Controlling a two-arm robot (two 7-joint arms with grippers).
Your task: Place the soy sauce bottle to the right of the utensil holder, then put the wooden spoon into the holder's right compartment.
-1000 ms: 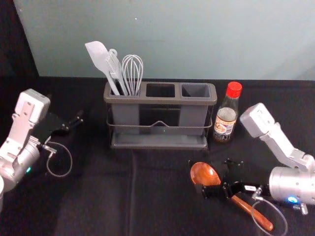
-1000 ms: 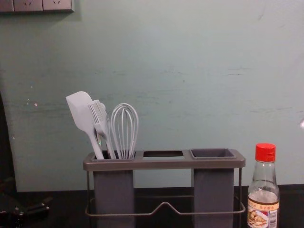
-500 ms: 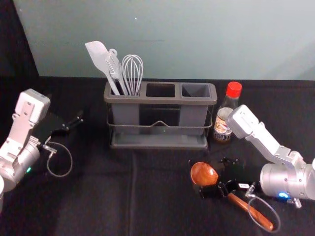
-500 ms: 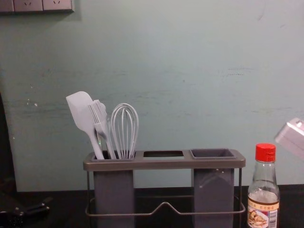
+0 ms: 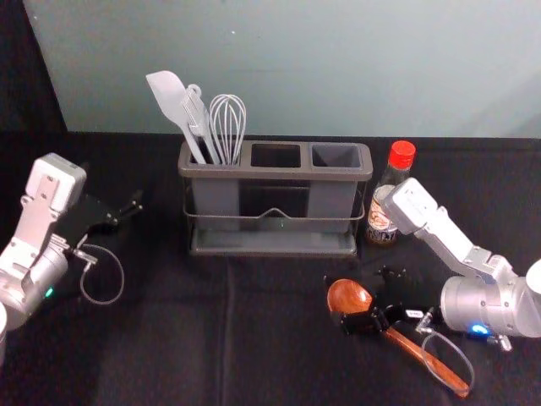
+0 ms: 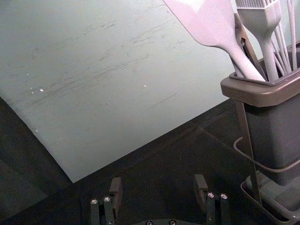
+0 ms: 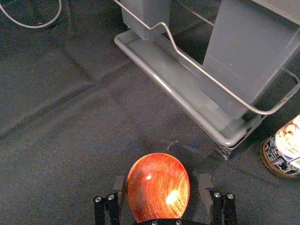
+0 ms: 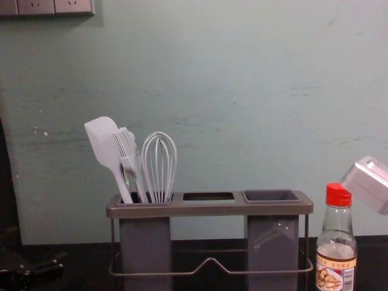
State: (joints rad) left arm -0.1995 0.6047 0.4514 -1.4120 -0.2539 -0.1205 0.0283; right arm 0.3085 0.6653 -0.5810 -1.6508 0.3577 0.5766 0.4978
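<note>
Spread wide and empty over the wooden spoon (image 5: 348, 296), near of the utensil holder's (image 5: 275, 172) right end, the right hand (image 7: 160, 182) should straddle the handle (image 5: 407, 348) squarely before closing, the open left hand (image 6: 158, 182) parked left.

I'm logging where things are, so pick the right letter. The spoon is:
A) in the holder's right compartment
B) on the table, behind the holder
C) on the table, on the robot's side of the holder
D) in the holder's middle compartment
C: in the head view the spoon lies on the table nearer the robot than the holder, with the right gripper at its bowl.
</note>
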